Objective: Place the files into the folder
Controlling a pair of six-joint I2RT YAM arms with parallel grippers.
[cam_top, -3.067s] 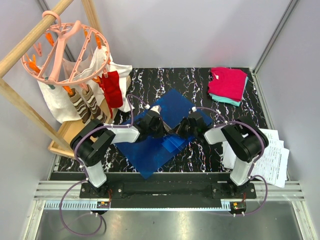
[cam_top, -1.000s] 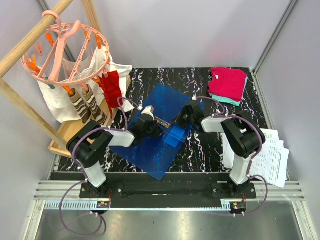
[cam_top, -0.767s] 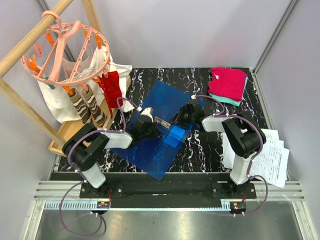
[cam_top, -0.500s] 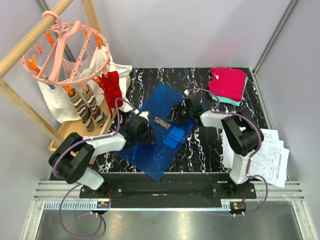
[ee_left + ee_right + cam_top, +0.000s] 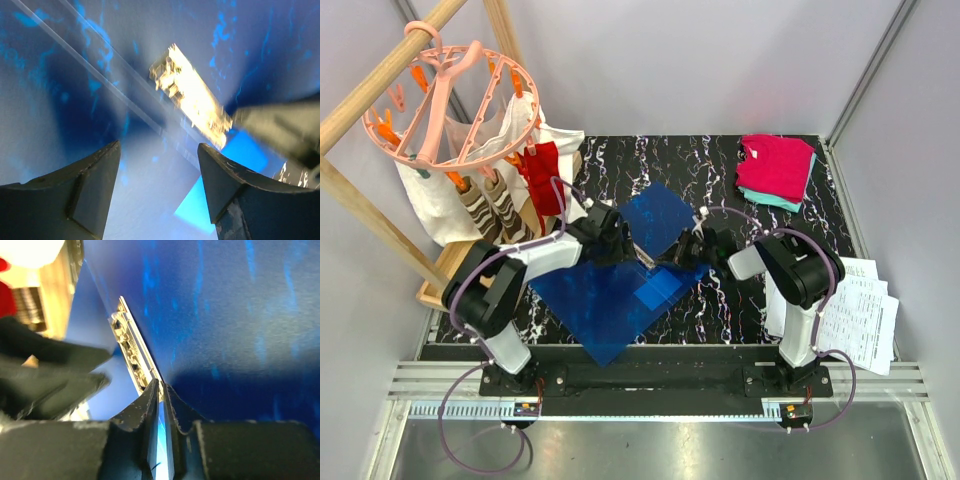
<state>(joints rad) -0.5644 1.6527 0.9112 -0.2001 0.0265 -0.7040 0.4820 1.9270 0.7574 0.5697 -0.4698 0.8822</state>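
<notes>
**Folder open and flat; files not yet inside**

The right hand [image 5: 160, 386] is closed at the end of the metal clip, in the middle of the folder [image 5: 605, 300]. The left hand [image 5: 160, 150] hangs spread above the lower leaf, gripping nothing. The folder lies mid-counter [image 5: 650, 160]. The files [image 5: 860, 310] rest well apart, at the far right by the right arm. Recommended: keep the folder open and steady, pin the lower leaf, then fetch the sheets. No paper shows inside the folder.

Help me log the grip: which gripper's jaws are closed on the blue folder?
The right gripper: its jaws are closed at the metal clip of the translucent blue plastic folder; the left gripper stands open, holding nothing.
</notes>
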